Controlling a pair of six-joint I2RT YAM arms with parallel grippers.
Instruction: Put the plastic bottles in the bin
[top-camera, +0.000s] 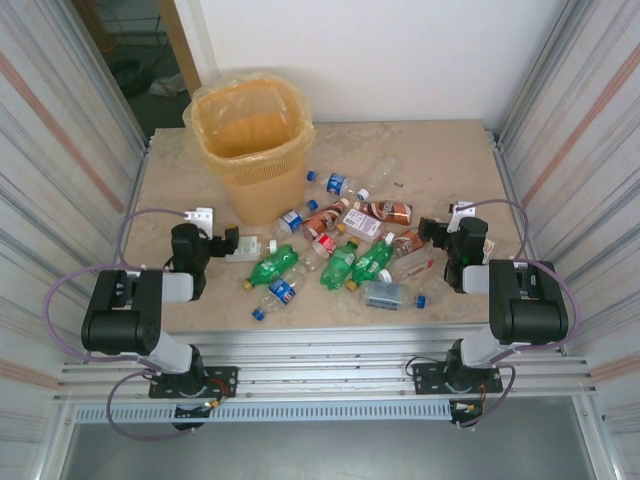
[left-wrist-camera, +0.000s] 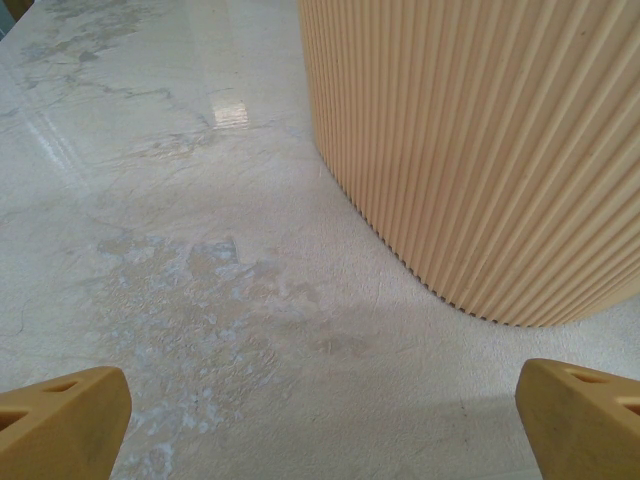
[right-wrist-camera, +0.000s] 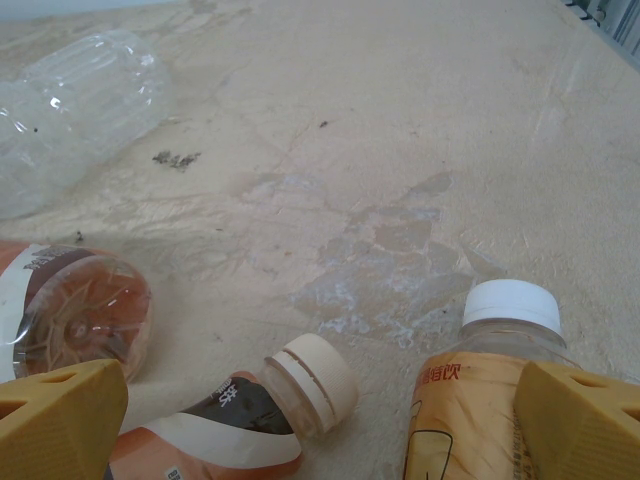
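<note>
One clear bottle (right-wrist-camera: 70, 110) cut off, seemingly empty; bin (left-wrist-camera: 480, 150) top cropped.

The overhead camera sits above and behind the arm bases (top-camera: 190, 382), looking down and forward across the whole desk (top-camera: 440, 160) to the back wall (top-camera: 380, 50). The left wrist camera rides low and close, facing the ribbed lower wall of the bin (left-wrist-camera: 480, 150), with its own jaws in the bottom corners. The right wrist camera is just as low, close over a few plastic bottles (right-wrist-camera: 480, 400). Each wrist view shares its patch with the overhead one: the foot of the bin, and the right end of the scatter.
</note>
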